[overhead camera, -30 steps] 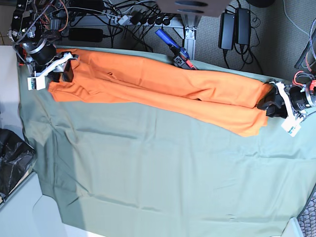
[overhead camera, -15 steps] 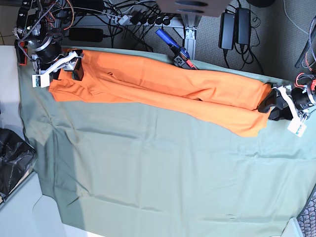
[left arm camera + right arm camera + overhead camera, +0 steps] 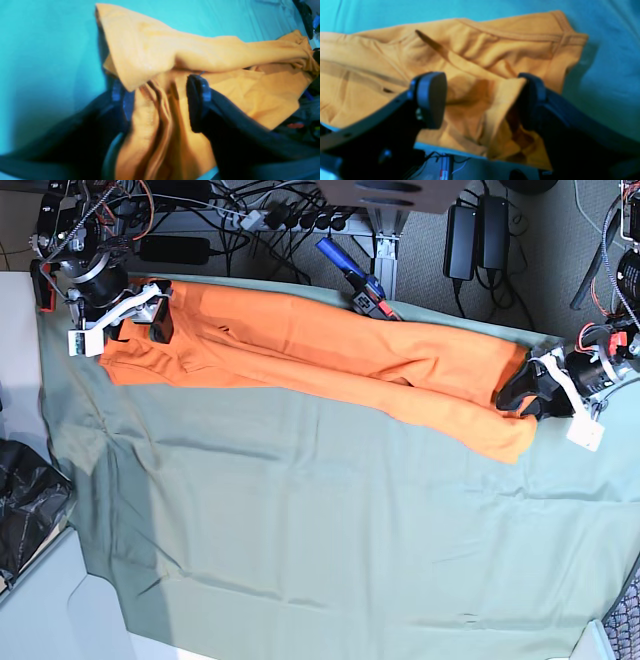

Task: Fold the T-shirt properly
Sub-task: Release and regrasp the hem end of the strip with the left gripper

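The orange T-shirt (image 3: 330, 350) lies as a long narrow strip along the far edge of the sage-green cloth (image 3: 320, 510). My left gripper (image 3: 522, 392) is at the strip's right end. In the left wrist view its jaws (image 3: 160, 100) stand apart with bunched shirt fabric (image 3: 212, 55) between them and a fold draped over one finger (image 3: 122, 100). My right gripper (image 3: 140, 328) is at the strip's left end. In the right wrist view it (image 3: 482, 100) is wide open astride the hemmed edge of the shirt (image 3: 470, 50).
A blue-handled clamp (image 3: 350, 275) sits at the table's far edge behind the shirt. Cables, a power strip and adapters (image 3: 475, 235) lie beyond. A black bag (image 3: 25, 500) is at the left. The green cloth shows in both wrist views (image 3: 50, 50) (image 3: 607, 50).
My left gripper has moved inward over the shirt's right end, and that end has bunched and shifted left. My right gripper has moved slightly up and right onto the left end.
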